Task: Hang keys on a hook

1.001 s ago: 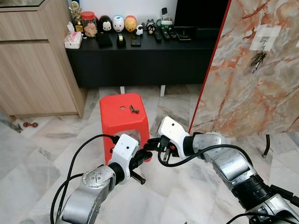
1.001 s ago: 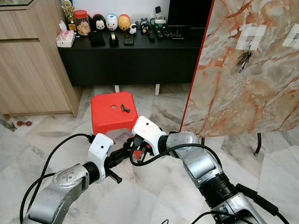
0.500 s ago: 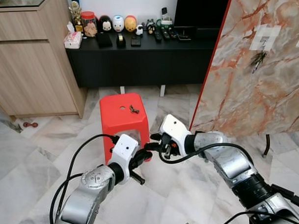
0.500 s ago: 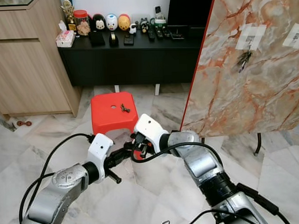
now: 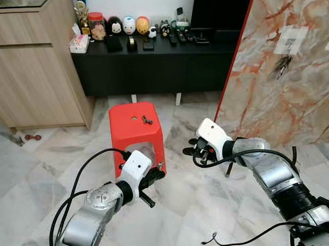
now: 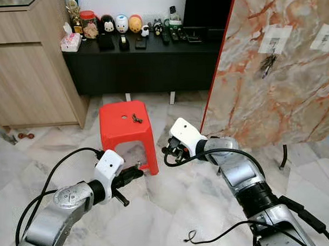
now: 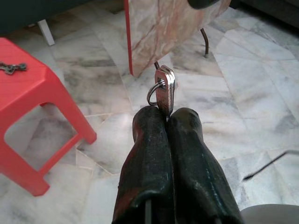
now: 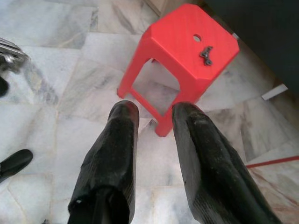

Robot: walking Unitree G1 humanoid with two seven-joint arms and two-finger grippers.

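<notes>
Keys in grip: small silver keys on a split ring (image 7: 163, 88) stick out past the tips of the left gripper (image 7: 167, 116), whose two black fingers (image 7: 149, 154) are pressed together on them; how much of the keys lies between the fingers is hidden.
Left gripper place: in the head views it sits low at about 7 o'clock, just in front of the red plastic stool (image 5: 133, 129), its tips (image 5: 155, 174) near the stool's front leg; the keys are too small to make out there.
Right gripper: its two black fingers (image 8: 117, 149) stand parted with a clear gap and nothing between them (image 8: 154, 116); in the head views it hovers at about 4 o'clock from the stool, over the grey-veined marble floor (image 5: 36, 165), partly masked by its white wrist housing.
Stool top: a second small dark bunch of keys (image 5: 147, 120) lies near the round hole in the seat.
Slab: an upright orange-veined marble slab with a red edge (image 5: 271, 87) stands at 2 o'clock; two white patches are stuck on it, the outer one cut off by the frame.
Hook: under the nearer white patch (image 5: 291, 40) a dark bunch (image 5: 282, 66) hangs; the hook itself cannot be made out.
Behind: a long black cabinet (image 5: 151, 64) with small figurines at 12 o'clock.
</notes>
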